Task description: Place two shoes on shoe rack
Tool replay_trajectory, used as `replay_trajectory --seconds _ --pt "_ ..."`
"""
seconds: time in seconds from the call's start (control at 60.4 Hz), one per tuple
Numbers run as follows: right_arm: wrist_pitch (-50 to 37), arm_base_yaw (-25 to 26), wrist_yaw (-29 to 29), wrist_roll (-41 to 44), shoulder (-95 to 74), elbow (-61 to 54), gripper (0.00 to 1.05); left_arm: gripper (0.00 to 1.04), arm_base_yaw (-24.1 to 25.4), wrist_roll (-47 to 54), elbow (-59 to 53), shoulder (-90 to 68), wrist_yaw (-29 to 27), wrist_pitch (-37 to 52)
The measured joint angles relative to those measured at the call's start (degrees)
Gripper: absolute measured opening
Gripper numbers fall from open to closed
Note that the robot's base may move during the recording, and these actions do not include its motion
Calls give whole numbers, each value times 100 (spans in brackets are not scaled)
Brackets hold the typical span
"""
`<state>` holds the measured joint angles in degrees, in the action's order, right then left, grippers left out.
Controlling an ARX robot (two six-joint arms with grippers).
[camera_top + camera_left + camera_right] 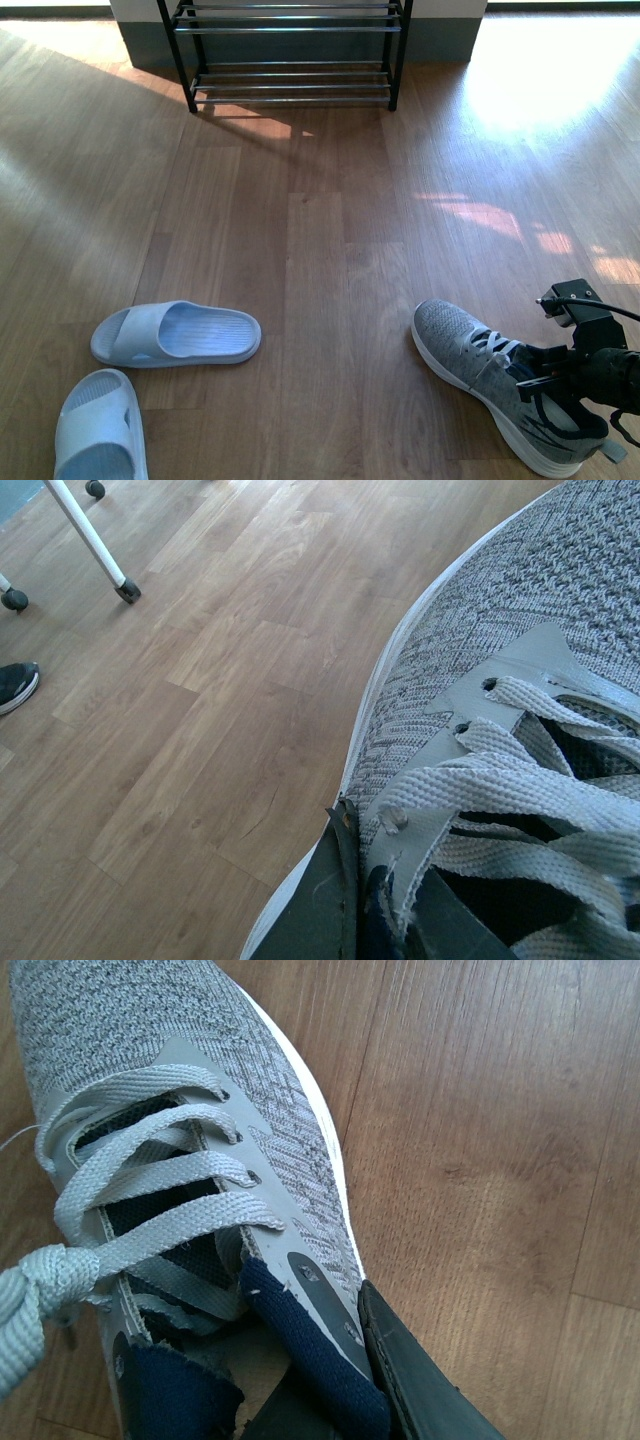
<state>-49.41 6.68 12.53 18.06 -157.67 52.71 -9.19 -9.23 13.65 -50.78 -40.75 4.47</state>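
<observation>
Front view: sunlit floor, shoe rack

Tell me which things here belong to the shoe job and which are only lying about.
Job: first grey sneaker, second grey sneaker, shoe rack.
Lying about: blue slipper, second blue slipper, black shoe, wheeled leg.
</observation>
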Motion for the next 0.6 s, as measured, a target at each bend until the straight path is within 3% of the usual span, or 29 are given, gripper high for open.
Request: replay_trajectory --seconds 0.315,0.596 --pt "-39 92 111 247 1519 -894 1 1 0 0 2 0 0 0" --pt "590 315 820 828 4382 -2240 1 1 0 0 0 0 0 0"
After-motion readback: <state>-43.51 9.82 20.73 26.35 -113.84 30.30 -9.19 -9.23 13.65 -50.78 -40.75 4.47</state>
